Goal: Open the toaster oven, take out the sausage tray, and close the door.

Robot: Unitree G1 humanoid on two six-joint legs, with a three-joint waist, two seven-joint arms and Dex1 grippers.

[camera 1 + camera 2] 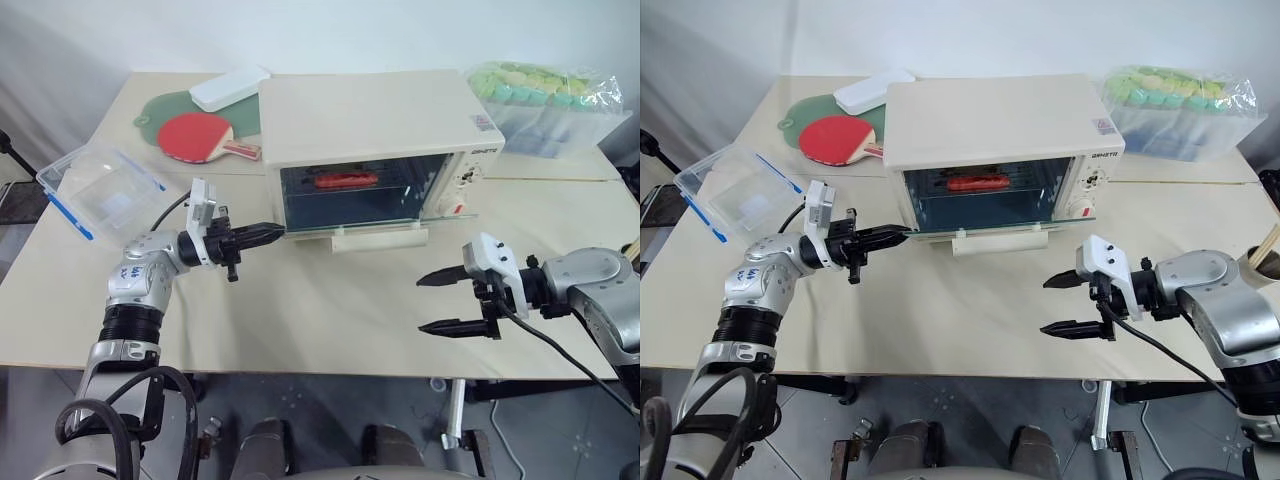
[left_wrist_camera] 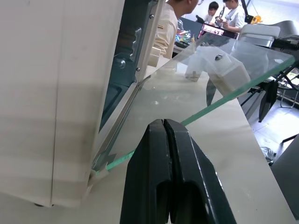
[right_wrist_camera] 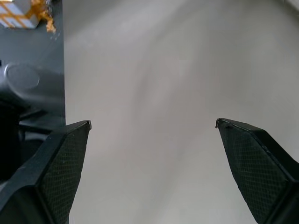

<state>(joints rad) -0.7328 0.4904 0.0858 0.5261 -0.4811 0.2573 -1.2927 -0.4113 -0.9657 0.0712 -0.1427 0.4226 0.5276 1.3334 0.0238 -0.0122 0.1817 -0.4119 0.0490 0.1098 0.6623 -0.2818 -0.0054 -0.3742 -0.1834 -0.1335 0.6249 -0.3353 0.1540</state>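
The cream toaster oven stands mid-table with its glass door swung down only part way, the bar handle at the front. Inside, a red sausage lies on the sausage tray's rack; the rest of the tray is hard to make out behind the opening. My left gripper is shut with nothing in it, pointing sideways with its tip at the door's left edge. My right gripper hangs open over bare table in front of the oven's right side, apart from the door.
A clear container with blue clips sits at the left. Behind it lie a red paddle and a flat white case. A bag of green cups is at the back right. People show beyond the table.
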